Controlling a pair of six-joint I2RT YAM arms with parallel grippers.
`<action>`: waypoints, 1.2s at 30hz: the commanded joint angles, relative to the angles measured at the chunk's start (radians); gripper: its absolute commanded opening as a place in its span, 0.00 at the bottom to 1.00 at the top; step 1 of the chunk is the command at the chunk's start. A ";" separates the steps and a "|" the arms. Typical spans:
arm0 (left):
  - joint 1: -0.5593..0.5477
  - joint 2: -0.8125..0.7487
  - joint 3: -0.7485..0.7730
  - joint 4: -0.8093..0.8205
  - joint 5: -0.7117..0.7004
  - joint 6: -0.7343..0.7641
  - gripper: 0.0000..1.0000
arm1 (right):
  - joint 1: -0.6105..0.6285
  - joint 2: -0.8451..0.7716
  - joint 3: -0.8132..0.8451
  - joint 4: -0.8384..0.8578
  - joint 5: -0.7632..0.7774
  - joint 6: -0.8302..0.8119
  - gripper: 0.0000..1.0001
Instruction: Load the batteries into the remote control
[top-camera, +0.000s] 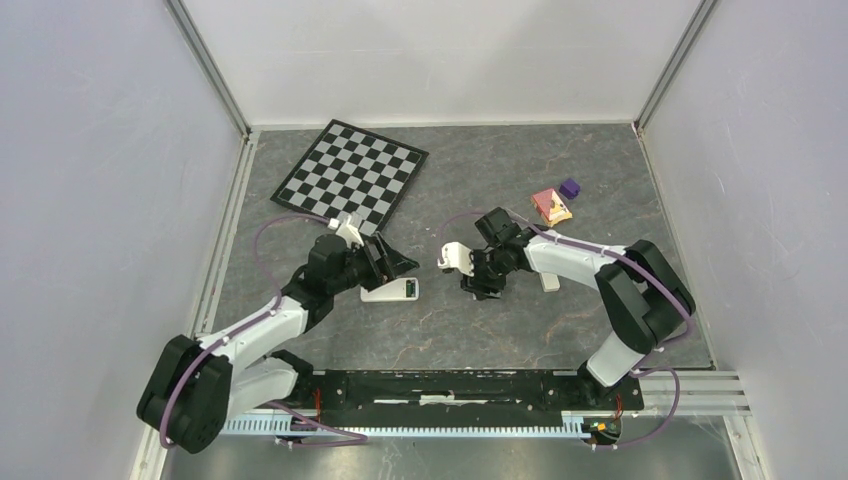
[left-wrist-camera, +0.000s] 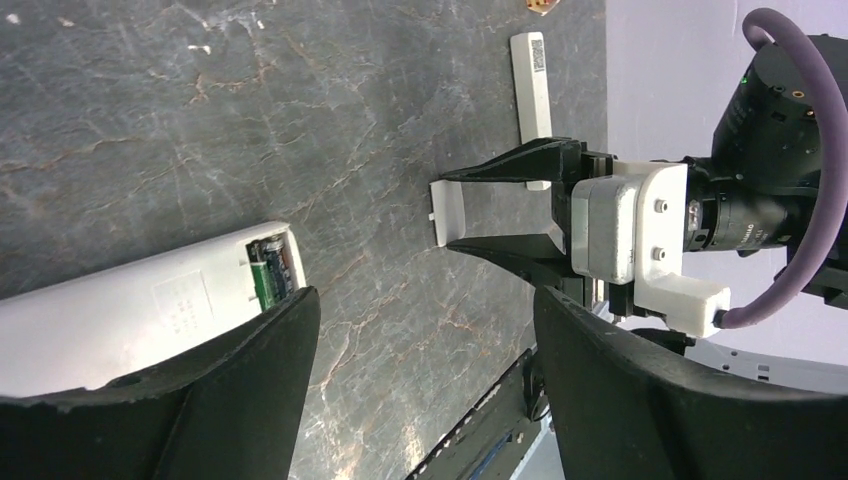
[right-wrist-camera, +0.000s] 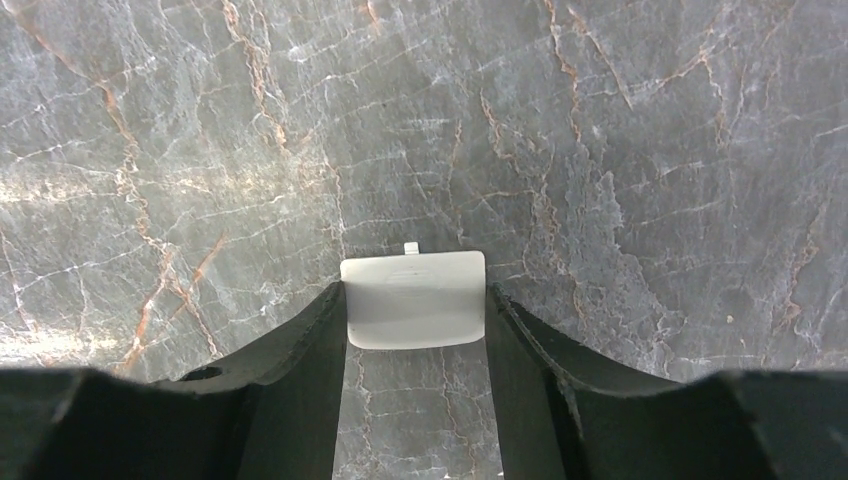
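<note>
Closest to the right wrist lens, two dark fingers (right-wrist-camera: 300, 360) of the right gripper (right-wrist-camera: 415, 292), clamped on the side edges of a small white battery cover (right-wrist-camera: 413, 305), latch tab pointing away over the grey marbled table (right-wrist-camera: 620, 150). Impossible to say whether resting on the stone or held just above it. From the left wrist, same cover seen edge-on between those fingers, well apart from the remote control (left-wrist-camera: 140, 315).

Left gripper (left-wrist-camera: 423, 297) spread wide, nothing between its fingers; one finger overlapping the remote's near edge, contact not clear. Remote lying back-up on the table, left of centre in the overhead view, compartment end toward the right arm. Bay uncovered, with green-wrapped batteries (left-wrist-camera: 268, 272) seated inside; count hard to read, probably two. No loose cells spotted in these views.

Judging from that, loading itself apparently done or nearly so. Left to do: carrying the cover across, lining the tab up with the bay's slot, then pressing or sliding it shut with the remote braced. Worth checking first for full seating of the cells, not confirmable here.

Off to the side, unused: a slim white stick (left-wrist-camera: 530, 85) near the right arm, a chessboard (top-camera: 352, 172), a pink-and-orange packet (top-camera: 551, 206) and a purple block (top-camera: 569, 187).
</note>
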 joint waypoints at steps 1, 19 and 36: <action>-0.007 0.045 -0.006 0.145 0.056 -0.040 0.81 | -0.017 -0.040 -0.043 0.030 0.023 -0.027 0.49; -0.102 0.396 0.092 0.438 0.154 -0.159 0.77 | -0.020 -0.189 -0.120 0.252 -0.116 0.107 0.52; -0.143 0.608 0.199 0.545 0.250 -0.250 0.62 | -0.020 -0.204 -0.108 0.394 -0.230 0.206 0.53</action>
